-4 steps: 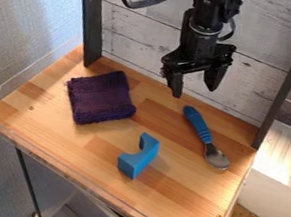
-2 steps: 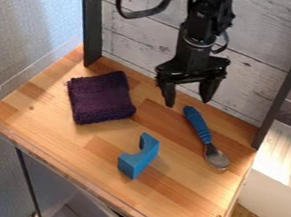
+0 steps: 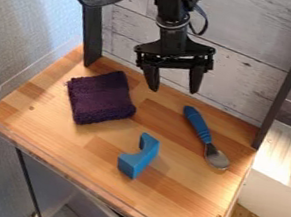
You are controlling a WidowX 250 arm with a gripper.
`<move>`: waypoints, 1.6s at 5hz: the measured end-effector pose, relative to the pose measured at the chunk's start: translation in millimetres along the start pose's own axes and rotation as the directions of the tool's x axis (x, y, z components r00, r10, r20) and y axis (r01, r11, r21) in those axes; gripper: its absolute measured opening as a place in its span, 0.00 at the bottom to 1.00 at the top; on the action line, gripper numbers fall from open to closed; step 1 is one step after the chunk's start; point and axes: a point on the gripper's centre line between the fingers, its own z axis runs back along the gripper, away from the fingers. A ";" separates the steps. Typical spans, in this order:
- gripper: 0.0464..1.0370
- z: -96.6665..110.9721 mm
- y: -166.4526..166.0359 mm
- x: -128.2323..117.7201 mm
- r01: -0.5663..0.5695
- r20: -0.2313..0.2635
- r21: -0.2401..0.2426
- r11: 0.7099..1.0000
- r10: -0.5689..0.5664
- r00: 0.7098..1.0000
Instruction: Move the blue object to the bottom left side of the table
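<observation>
My gripper (image 3: 173, 90) hangs over the back part of the wooden table (image 3: 96, 147), its two fingers apart with nothing between them. A blue arch-shaped block (image 3: 140, 159) lies on the table, right of the middle and toward the front, well below the gripper in the view and apart from it.
A folded dark purple cloth (image 3: 100, 97) lies at the left back. A spoon with a blue handle (image 3: 198, 123) lies to the right of the block. Dark posts (image 3: 90, 22) flank the whitish plank wall (image 3: 250, 53) behind, and a clear rim (image 3: 72, 176) runs along the front edge.
The gripper has shifted left and turned, after first dipping a little and then rising again. The block, cloth and spoon have stayed where they were.
</observation>
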 end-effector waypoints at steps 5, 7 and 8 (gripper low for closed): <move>0.96 -27.5 9.0 -73.4 0.393 -0.075 0.111 0.913 -0.386 0.919; 0.96 -40.5 38.7 -81.5 0.328 -0.133 0.128 0.936 -0.312 0.941; 0.96 -59.8 39.3 -81.7 0.364 -0.175 0.100 0.926 -0.344 0.923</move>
